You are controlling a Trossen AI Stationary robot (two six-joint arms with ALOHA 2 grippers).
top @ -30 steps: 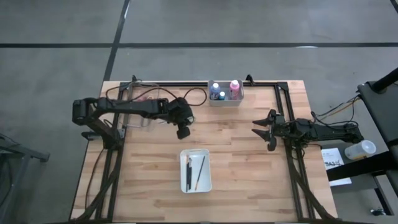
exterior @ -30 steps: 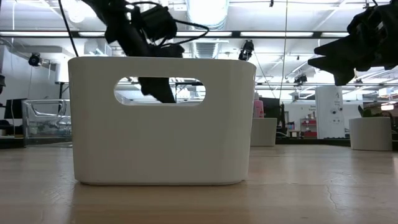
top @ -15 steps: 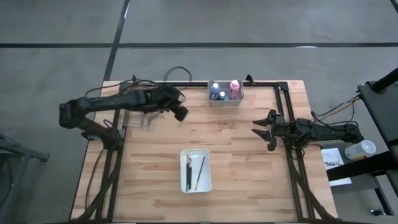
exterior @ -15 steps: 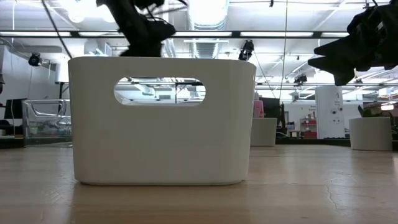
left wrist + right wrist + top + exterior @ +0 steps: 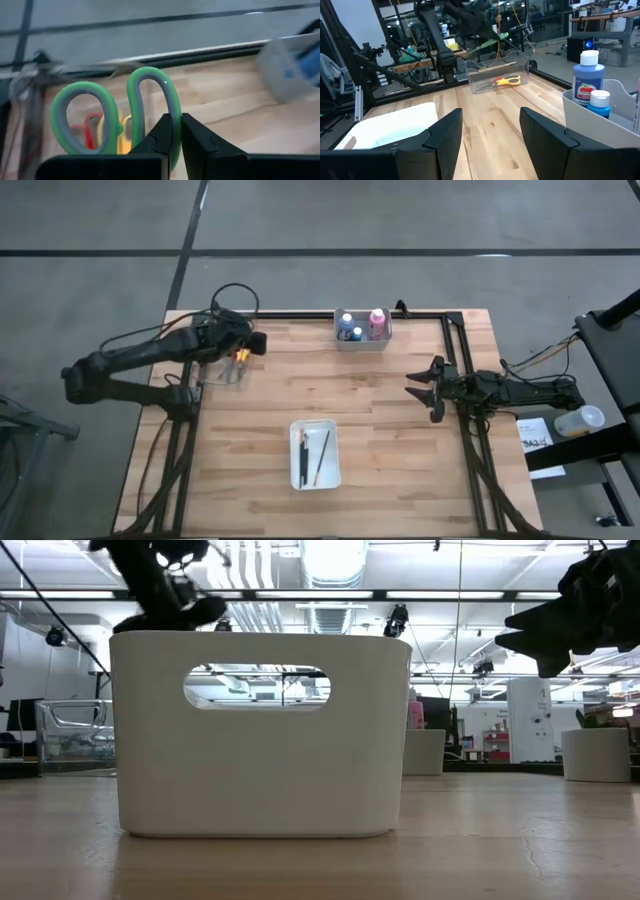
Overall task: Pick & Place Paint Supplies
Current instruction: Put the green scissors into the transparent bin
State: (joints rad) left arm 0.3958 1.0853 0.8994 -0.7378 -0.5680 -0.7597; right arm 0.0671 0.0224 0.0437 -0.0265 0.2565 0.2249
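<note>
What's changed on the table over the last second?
The left gripper, shut on the green scissors, swung from mid-table back over the clear box at the left rear. The right gripper, bottles and white tray stayed put.

No legible text; blue bottle point(image 5: 583, 83) label and paper sheet point(image 5: 535, 436) print unreadable.

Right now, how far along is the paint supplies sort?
Done: brushes lie in the white tray; bottles stand in the grey bin. In hand: left gripper shut on the green scissors, over the clear box; yellow and red scissors already lie inside. Left: release the green pair. Right gripper waits open at the table's right.
</note>
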